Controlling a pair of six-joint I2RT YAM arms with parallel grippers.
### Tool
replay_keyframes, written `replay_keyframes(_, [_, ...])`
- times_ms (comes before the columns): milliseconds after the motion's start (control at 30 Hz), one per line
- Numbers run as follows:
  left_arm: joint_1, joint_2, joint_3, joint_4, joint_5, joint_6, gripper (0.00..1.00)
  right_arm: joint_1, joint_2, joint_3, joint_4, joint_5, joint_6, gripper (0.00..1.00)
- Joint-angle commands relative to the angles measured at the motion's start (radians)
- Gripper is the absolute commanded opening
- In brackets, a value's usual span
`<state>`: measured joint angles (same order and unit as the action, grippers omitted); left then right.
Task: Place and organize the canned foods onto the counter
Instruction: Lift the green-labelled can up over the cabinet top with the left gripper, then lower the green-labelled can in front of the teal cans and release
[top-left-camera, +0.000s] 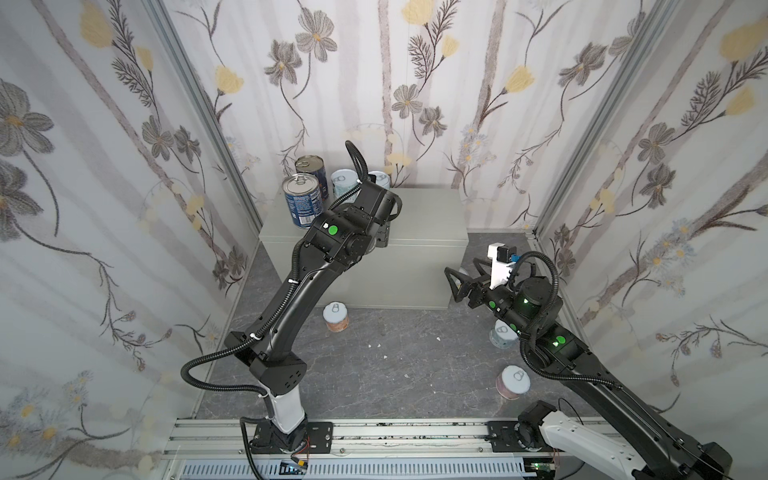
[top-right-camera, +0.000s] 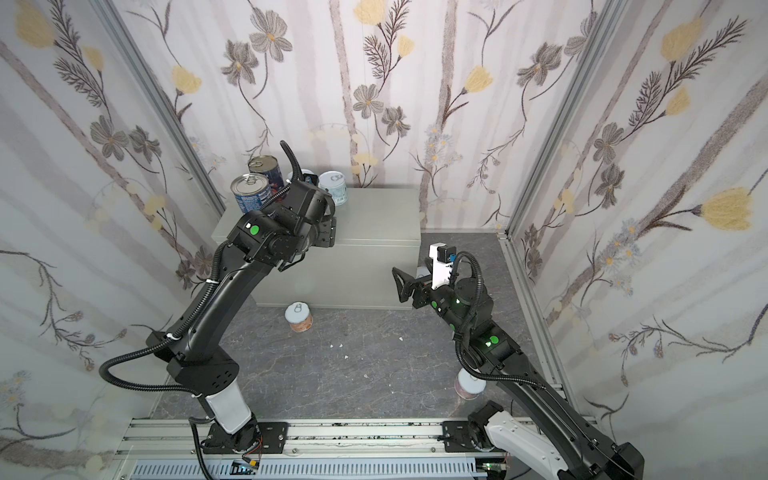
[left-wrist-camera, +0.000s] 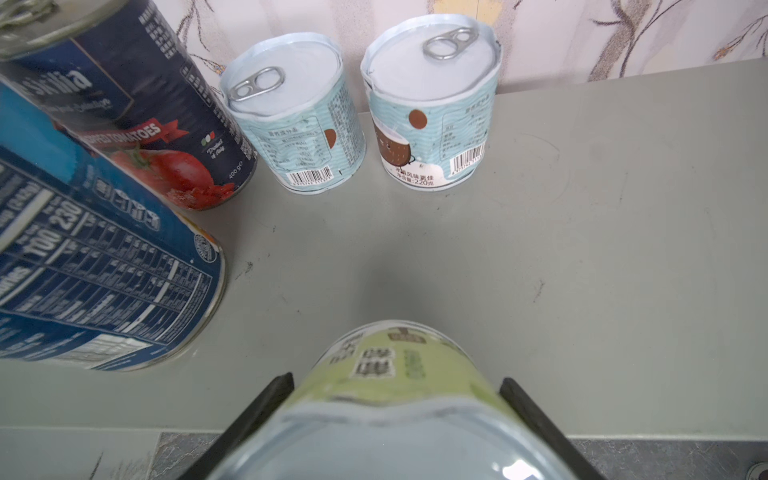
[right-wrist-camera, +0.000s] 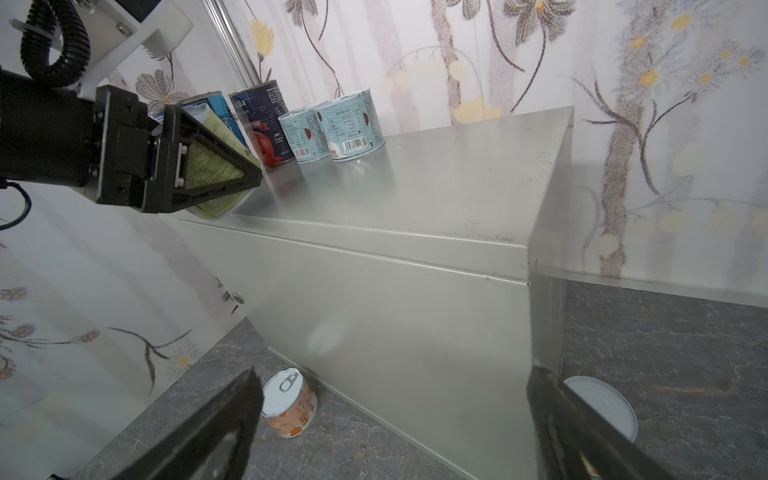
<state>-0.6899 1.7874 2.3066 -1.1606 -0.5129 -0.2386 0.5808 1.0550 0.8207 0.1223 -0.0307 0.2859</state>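
The counter (top-left-camera: 419, 216) (top-right-camera: 374, 220) is a grey metal box by the back wall. At its back left corner stand two tall blue-labelled cans (top-left-camera: 302, 203) (left-wrist-camera: 137, 104) and two short pale blue cans (left-wrist-camera: 295, 120) (right-wrist-camera: 353, 124). My left gripper (left-wrist-camera: 397, 380) (top-left-camera: 383, 236) is shut on a short green-labelled can (left-wrist-camera: 399, 365) (right-wrist-camera: 212, 166), holding it tilted over the middle of the counter's front edge. My right gripper (right-wrist-camera: 395, 374) (top-left-camera: 463, 272) stands open and empty, at about counter-top height by the counter's front right corner.
On the dark marble floor (top-left-camera: 395, 365) stand an orange can (top-left-camera: 336, 316) (right-wrist-camera: 289, 403) in front of the counter, a pale blue can (top-left-camera: 500, 334) under my right arm, and a pink can (top-left-camera: 514, 381). Another can (right-wrist-camera: 602, 399) sits beside the counter's right end. Floral walls enclose three sides.
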Motion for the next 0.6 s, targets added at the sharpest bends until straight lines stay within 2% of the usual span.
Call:
replay_keyframes(0, [0.022, 0.016, 0.027, 0.044, 0.008, 0.002, 0.61, -0.001, 0.011, 0.008, -0.014, -0.009, -0.011, 1.0])
replay_keyframes(333, [0.082, 0.07, 0.058, 0.058, 0.063, -0.007, 0.61, -0.004, 0.026, 0.007, -0.012, -0.014, -0.011, 1.0])
replay_keyframes(567, [0.098, 0.109, 0.066, 0.061, 0.039, -0.001, 0.72, -0.003, 0.032, 0.003, -0.011, -0.014, -0.011, 1.0])
